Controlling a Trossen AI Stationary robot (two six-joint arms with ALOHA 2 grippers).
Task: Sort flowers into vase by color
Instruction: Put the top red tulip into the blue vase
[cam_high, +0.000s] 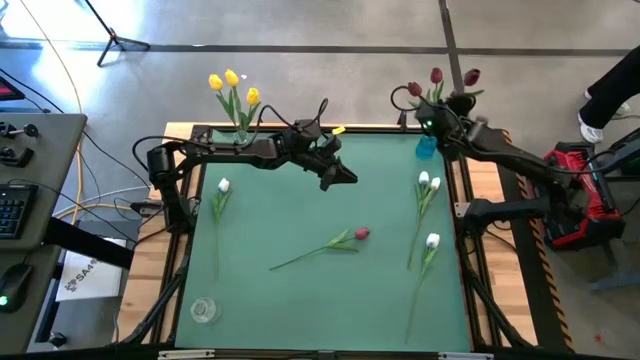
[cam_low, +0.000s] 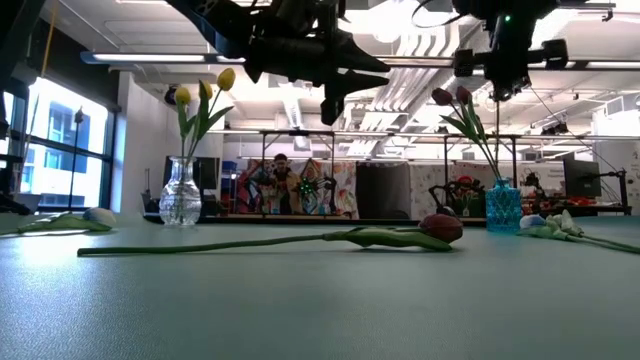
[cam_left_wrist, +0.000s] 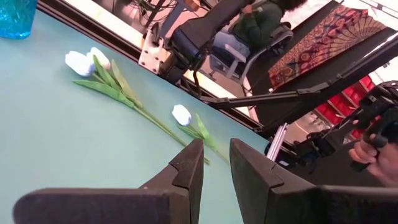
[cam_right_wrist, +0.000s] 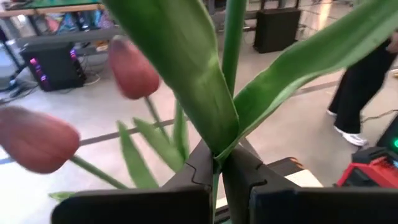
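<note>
Right claw (cam_right_wrist: 217, 165) pinches a red tulip stem (cam_right_wrist: 231, 37) upright over the blue vase (cam_high: 427, 147); left claw (cam_high: 340, 176), slightly spread, hovers empty over the worktop

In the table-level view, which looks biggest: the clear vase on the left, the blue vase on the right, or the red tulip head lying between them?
1. Clear vase, largest.
2. Blue vase, a bit smaller.
3. Red tulip head, smallest.
The tulip lies nearer the camera, so it looks bigger than it is.
</note>
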